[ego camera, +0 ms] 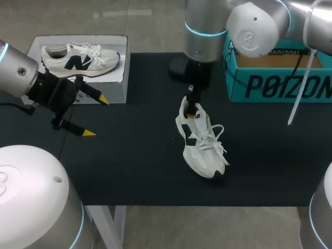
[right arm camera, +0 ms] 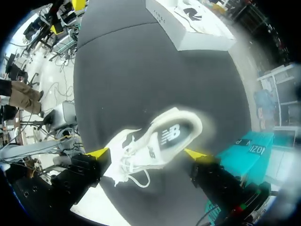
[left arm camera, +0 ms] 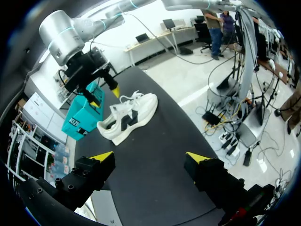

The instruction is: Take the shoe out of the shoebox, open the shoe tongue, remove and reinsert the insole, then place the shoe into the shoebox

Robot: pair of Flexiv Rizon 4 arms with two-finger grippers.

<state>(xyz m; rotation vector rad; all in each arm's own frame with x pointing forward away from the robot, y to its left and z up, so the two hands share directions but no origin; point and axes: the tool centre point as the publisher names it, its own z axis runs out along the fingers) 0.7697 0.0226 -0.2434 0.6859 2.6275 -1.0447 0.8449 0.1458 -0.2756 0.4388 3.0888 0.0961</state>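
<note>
The white shoe (ego camera: pixel 202 142) stands on its sole on the black mat (ego camera: pixel 129 166), outside both boxes, its toe towards the table's near edge. The right gripper (ego camera: pixel 193 111) hangs just above the heel with its fingers spread apart, grasping nothing. The left gripper (ego camera: pixel 95 115) is likewise released and empty, near the white box (ego camera: pixel 111 88), inside which a second shoe (ego camera: pixel 78 58) lies. The teal box (ego camera: pixel 280 83) sits at the mat's far right.

Bright, even light, faint shadows
</note>
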